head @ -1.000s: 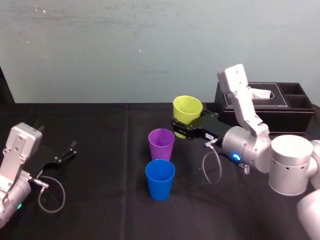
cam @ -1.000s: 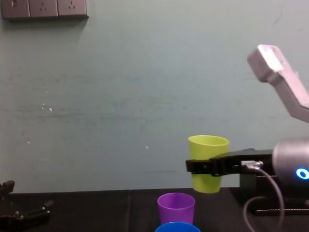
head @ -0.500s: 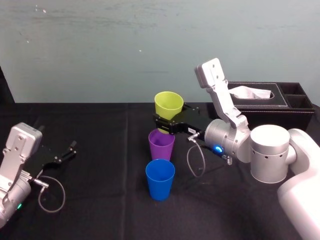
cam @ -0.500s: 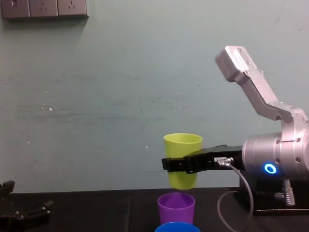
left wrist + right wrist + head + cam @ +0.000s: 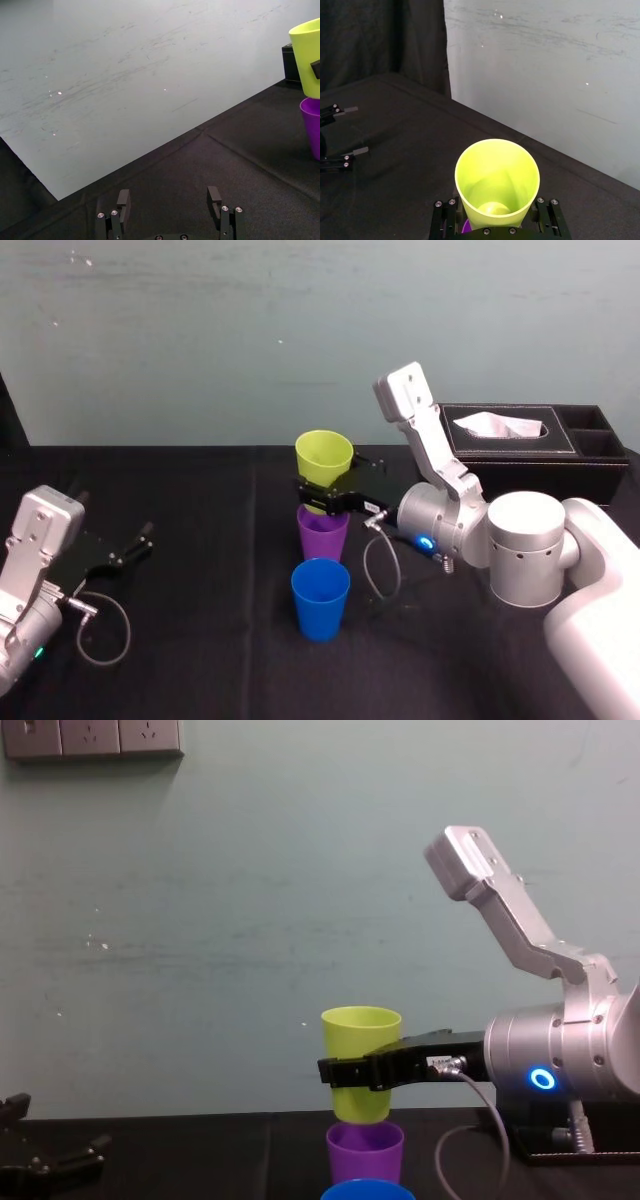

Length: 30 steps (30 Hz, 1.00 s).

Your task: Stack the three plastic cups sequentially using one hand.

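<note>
Head view: the right gripper [image 5: 318, 497], reaching level from the right, clamps the yellow-green cup [image 5: 324, 454] over the purple cup [image 5: 322, 533] in the middle of the table [image 5: 200, 660]. The blue cup [image 5: 320, 597] stands nearer the front edge.
Chest view: the yellow-green base meets the purple rim.
Left wrist view: the left gripper [image 5: 170, 197] has its fingers spread.

Blue cup [image 5: 367, 1191] cut off by chest view's lower edge, rim alone left, purple cup [image 5: 366, 1150] base cut likewise, mostly hidden beneath yellow-green cup [image 5: 495, 185] in right wrist view, yellow-green base inside or just above purple mouth, not resolvable.
</note>
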Each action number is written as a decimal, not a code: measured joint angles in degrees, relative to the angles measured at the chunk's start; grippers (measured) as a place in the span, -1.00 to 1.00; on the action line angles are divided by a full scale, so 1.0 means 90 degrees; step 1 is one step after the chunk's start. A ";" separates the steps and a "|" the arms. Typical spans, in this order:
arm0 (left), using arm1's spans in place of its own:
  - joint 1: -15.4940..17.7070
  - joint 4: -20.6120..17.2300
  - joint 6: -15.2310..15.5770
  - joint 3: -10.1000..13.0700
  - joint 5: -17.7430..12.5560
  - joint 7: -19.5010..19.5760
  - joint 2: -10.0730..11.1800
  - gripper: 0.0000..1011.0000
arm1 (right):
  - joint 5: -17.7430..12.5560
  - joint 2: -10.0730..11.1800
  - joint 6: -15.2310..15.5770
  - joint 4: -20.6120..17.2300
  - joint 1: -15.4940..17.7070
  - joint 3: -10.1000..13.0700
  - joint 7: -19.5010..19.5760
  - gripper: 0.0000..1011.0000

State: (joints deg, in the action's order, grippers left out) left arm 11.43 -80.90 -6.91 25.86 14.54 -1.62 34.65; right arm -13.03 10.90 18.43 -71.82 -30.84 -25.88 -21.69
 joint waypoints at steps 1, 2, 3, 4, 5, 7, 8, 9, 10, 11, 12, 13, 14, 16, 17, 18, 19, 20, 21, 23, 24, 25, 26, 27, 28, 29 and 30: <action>0.0000 0.0000 0.0000 0.0000 0.0000 0.0000 0.0000 0.98 | -0.0002 -0.0003 0.0000 0.0015 -0.0008 -0.0006 -0.0003 0.42; 0.0000 0.0000 0.0000 0.0000 0.0000 0.0000 0.0000 0.98 | -0.0003 -0.0006 -0.0001 0.0031 -0.0016 -0.0013 -0.0006 0.42; 0.0000 0.0000 0.0000 0.0000 0.0000 0.0000 0.0000 0.98 | -0.0004 -0.0009 -0.0001 0.0043 -0.0024 -0.0019 -0.0009 0.42; 0.0000 0.0000 0.0000 0.0000 0.0000 0.0000 0.0000 0.98 | -0.0009 -0.0014 -0.0001 0.0069 -0.0036 -0.0031 -0.0017 0.42; 0.0000 0.0000 0.0000 0.0000 0.0000 0.0000 0.0000 0.98 | -0.0015 -0.0020 -0.0001 0.0103 -0.0053 -0.0045 -0.0031 0.42; 0.0000 0.0000 0.0000 0.0000 0.0000 0.0000 0.0000 0.98 | -0.0020 -0.0025 -0.0002 0.0137 -0.0069 -0.0056 -0.0041 0.42; 0.0000 0.0000 0.0000 0.0000 0.0000 0.0000 0.0000 0.98 | -0.0022 -0.0028 -0.0003 0.0152 -0.0075 -0.0062 -0.0045 0.42; 0.0000 0.0000 0.0000 0.0000 0.0000 0.0000 0.0000 0.98 | -0.0024 -0.0031 -0.0005 0.0167 -0.0080 -0.0070 -0.0048 0.42; 0.0000 0.0000 0.0000 0.0000 0.0000 0.0000 0.0000 0.98 | -0.0030 -0.0036 -0.0009 0.0189 -0.0088 -0.0077 -0.0052 0.42; 0.0000 0.0000 0.0000 0.0000 0.0000 0.0000 0.0000 0.98 | -0.0035 -0.0037 -0.0012 0.0204 -0.0093 -0.0080 -0.0055 0.42; 0.0000 0.0000 0.0000 0.0000 0.0000 0.0000 0.0000 0.98 | -0.0041 -0.0037 -0.0014 0.0217 -0.0099 -0.0083 -0.0059 0.42; 0.0000 0.0000 0.0000 0.0000 0.0000 0.0000 0.0000 0.98 | -0.0045 -0.0038 -0.0014 0.0228 -0.0105 -0.0087 -0.0062 0.42; 0.0000 0.0000 0.0000 0.0000 0.0000 0.0000 0.0000 0.98 | -0.0049 -0.0037 -0.0014 0.0247 -0.0114 -0.0093 -0.0070 0.42; 0.0000 0.0000 0.0000 0.0000 0.0000 0.0000 0.0000 0.98 | -0.0053 -0.0036 -0.0013 0.0276 -0.0130 -0.0103 -0.0080 0.42; 0.0000 0.0000 0.0000 0.0000 0.0000 0.0000 0.0000 0.98 | -0.0054 -0.0036 -0.0012 0.0284 -0.0133 -0.0105 -0.0081 0.42; 0.0000 0.0000 0.0000 0.0000 0.0000 0.0000 0.0000 0.98 | -0.0055 -0.0035 -0.0011 0.0293 -0.0136 -0.0107 -0.0082 0.42; 0.0000 0.0000 0.0000 0.0000 0.0000 0.0000 0.0000 0.98 | -0.0056 -0.0035 -0.0011 0.0302 -0.0140 -0.0107 -0.0082 0.42; 0.0000 0.0000 0.0000 0.0000 0.0000 0.0000 0.0000 0.98 | -0.0059 -0.0035 -0.0011 0.0323 -0.0147 -0.0109 -0.0082 0.42; 0.0000 0.0000 0.0000 0.0000 0.0000 0.0000 0.0000 0.98 | -0.0061 -0.0035 -0.0012 0.0333 -0.0149 -0.0109 -0.0082 0.42; 0.0000 0.0000 0.0000 0.0000 0.0000 0.0000 0.0000 0.98 | -0.0067 -0.0035 -0.0012 0.0354 -0.0154 -0.0109 -0.0081 0.42; 0.0000 0.0000 0.0000 0.0000 0.0000 0.0000 0.0000 0.98 | -0.0068 -0.0036 -0.0014 0.0365 -0.0157 -0.0109 -0.0081 0.42; 0.0000 0.0000 0.0000 0.0000 0.0000 0.0000 0.0000 0.98 | -0.0069 -0.0036 -0.0019 0.0377 -0.0162 -0.0109 -0.0081 0.42; 0.0000 0.0000 0.0000 0.0000 0.0000 0.0000 0.0000 0.98 | -0.0070 -0.0036 -0.0023 0.0388 -0.0164 -0.0110 -0.0081 0.42; 0.0000 0.0000 0.0000 0.0000 0.0000 0.0000 0.0000 0.98 | -0.0071 -0.0039 -0.0029 0.0408 -0.0171 -0.0112 -0.0080 0.42; 0.0000 0.0000 0.0000 0.0000 0.0000 0.0000 0.0000 0.98 | -0.0072 -0.0041 -0.0032 0.0418 -0.0176 -0.0113 -0.0079 0.42; 0.0000 0.0000 0.0000 0.0000 0.0000 0.0000 0.0000 0.98 | -0.0072 -0.0042 -0.0036 0.0429 -0.0181 -0.0114 -0.0079 0.42; 0.0000 0.0000 0.0000 0.0000 0.0000 0.0000 0.0000 0.98 | -0.0074 -0.0046 -0.0045 0.0458 -0.0189 -0.0115 -0.0079 0.42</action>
State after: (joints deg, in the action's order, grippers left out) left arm 11.43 -80.90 -6.91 25.86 14.54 -1.62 34.65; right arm -13.70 10.49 18.02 -67.71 -32.54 -26.92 -22.40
